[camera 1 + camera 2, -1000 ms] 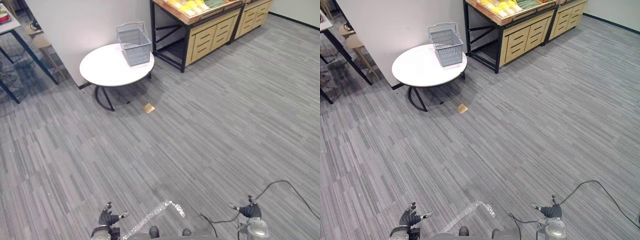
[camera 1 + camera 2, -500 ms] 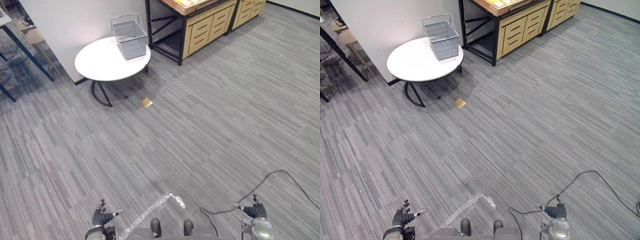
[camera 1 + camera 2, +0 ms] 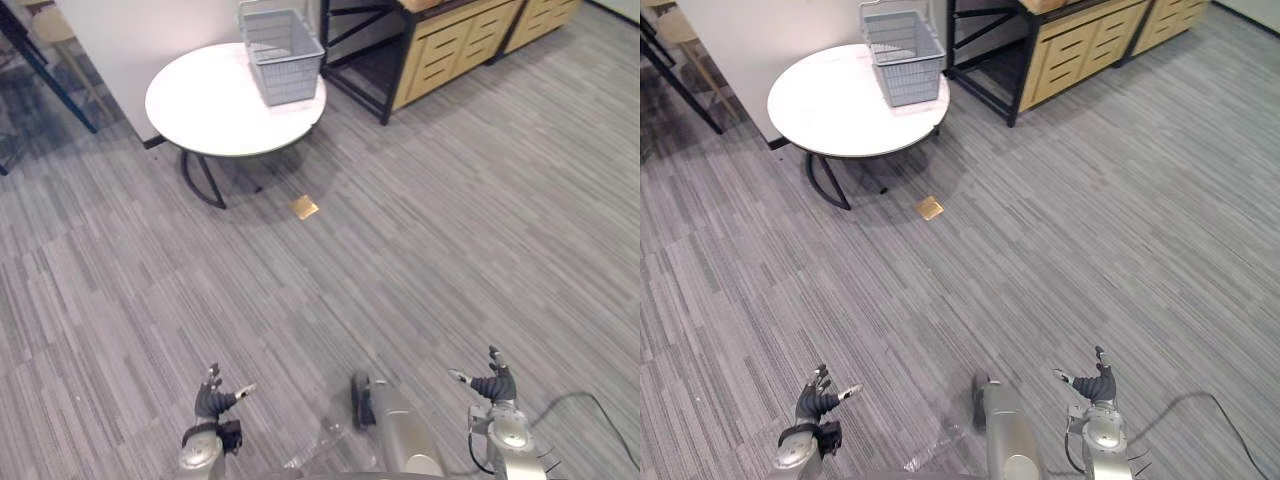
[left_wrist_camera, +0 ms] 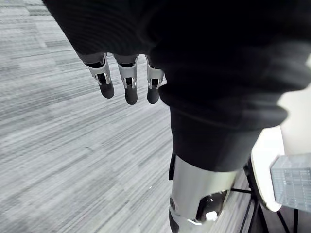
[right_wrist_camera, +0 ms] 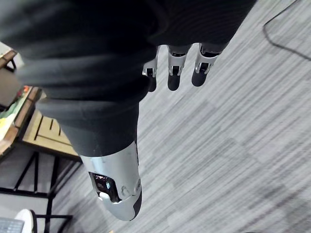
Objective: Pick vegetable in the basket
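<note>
The top edge cuts the basket (image 3: 290, 72) at its handle and the wooden stand (image 3: 442, 60); I cannot read the basket's inside.

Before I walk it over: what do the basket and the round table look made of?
The basket looks like grey moulded plastic: a matte open lattice of thin ribs. The round table has a smooth white top, perhaps laminate or painted board, on dark curved legs, probably metal tube.

Grey basket (image 3: 284, 42) upright on round table (image 3: 200, 105)
</note>
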